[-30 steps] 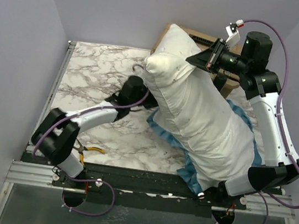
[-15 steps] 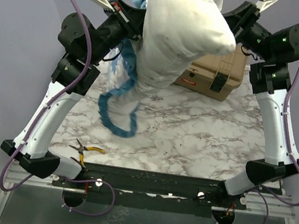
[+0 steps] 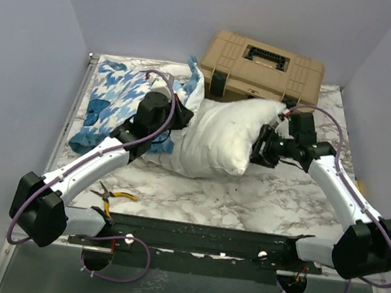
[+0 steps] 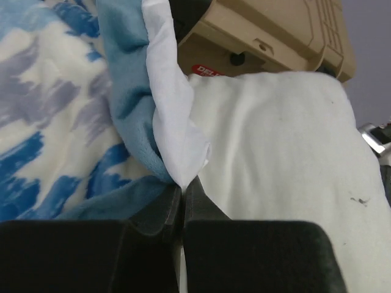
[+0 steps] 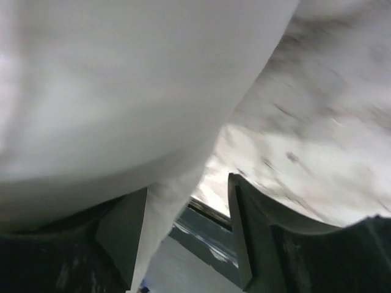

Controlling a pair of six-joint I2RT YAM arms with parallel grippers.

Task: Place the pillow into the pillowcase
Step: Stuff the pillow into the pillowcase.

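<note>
On the bench [image 3: 275,201] near its middle, we see the left hand [image 4: 183,190] pinched shut on the frilled edge of the pillowcase [image 3: 115,99], its arm reaching forward. Our right hand [image 3: 263,146], jaws apart, noses the right end of the pillow [image 3: 219,132]. The pillow lies partly inside the pillowcase, with a tan toolbox [image 3: 261,68] behind.

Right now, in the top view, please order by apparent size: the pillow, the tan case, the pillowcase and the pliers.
1. pillow.
2. tan case and the visible part of the pillowcase look alike; I do not rank them.
3. pliers, clearly smallest.
</note>
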